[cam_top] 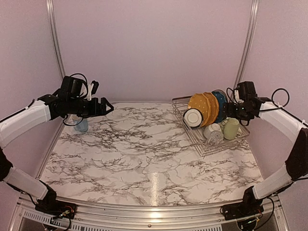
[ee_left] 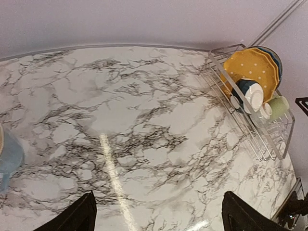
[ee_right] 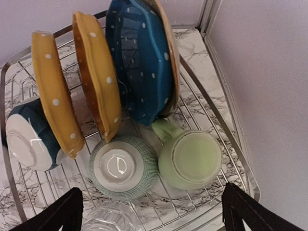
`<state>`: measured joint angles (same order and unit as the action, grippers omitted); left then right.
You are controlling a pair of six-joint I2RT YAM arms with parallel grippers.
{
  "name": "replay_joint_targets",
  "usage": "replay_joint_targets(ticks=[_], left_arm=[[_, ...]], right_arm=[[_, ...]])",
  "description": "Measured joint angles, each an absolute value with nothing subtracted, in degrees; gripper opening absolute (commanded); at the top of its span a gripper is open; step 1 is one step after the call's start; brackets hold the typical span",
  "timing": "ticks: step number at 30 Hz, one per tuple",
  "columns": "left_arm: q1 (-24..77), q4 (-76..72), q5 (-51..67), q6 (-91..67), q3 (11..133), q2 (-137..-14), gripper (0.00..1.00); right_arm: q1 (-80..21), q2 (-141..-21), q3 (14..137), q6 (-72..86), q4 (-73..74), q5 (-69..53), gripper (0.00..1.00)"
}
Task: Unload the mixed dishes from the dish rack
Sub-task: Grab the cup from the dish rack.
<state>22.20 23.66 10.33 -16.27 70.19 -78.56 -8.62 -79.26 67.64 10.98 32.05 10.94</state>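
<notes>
R gripper (ee_right: 153,192) jaws wide apart, right over the rack (ee_right: 239,156). Green mug (ee_right: 190,159) sits just below, handle twd the plates (ee_right: 139,62). L gripper (cam_top: 103,107) also apart, way off left, so R's closer imo.

The silver wire dish rack (cam_top: 226,143) at the far right holds two mustard dotted plates (ee_right: 53,91) and a blue plate (ee_right: 139,62) on edge, a pale-green mug (ee_right: 190,159) upside down beside them, while a light-blue mug (cam_top: 82,125) sits far left.
</notes>
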Motion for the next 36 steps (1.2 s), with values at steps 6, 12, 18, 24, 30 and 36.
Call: replay_joint_targets(ticks=[6, 12, 18, 24, 30, 36], left_arm=[[34.2, 7.1, 16.1, -26.7, 64.1, -81.8, 0.94], [41.2, 0.3, 16.0, -29.6, 65.2, -86.3, 0.94], [44.3, 0.4, 12.7, -28.6, 66.3, -86.1, 0.94], [44.4, 1.4, 9.7, -27.8, 66.5, -84.4, 0.94], [44.5, 1.6, 8.7, -27.8, 66.5, -83.8, 0.94], [44.6, 1.7, 8.3, -27.8, 66.5, -83.8, 0.94]], right_arm=[[0.0, -82.9, 67.0, 12.2, 31.2, 8.1, 0.99], [1.5, -87.2, 67.0, 12.2, 29.9, 7.5, 0.96], [2.4, -91.0, 67.0, 12.5, 28.2, 6.7, 0.91], [2.4, -94.0, 67.0, 12.4, 26.0, 6.5, 0.88], [2.4, -96.9, 67.0, 12.1, 24.9, 7.0, 0.89], [2.4, -97.3, 67.0, 11.9, 22.7, 7.0, 0.92]])
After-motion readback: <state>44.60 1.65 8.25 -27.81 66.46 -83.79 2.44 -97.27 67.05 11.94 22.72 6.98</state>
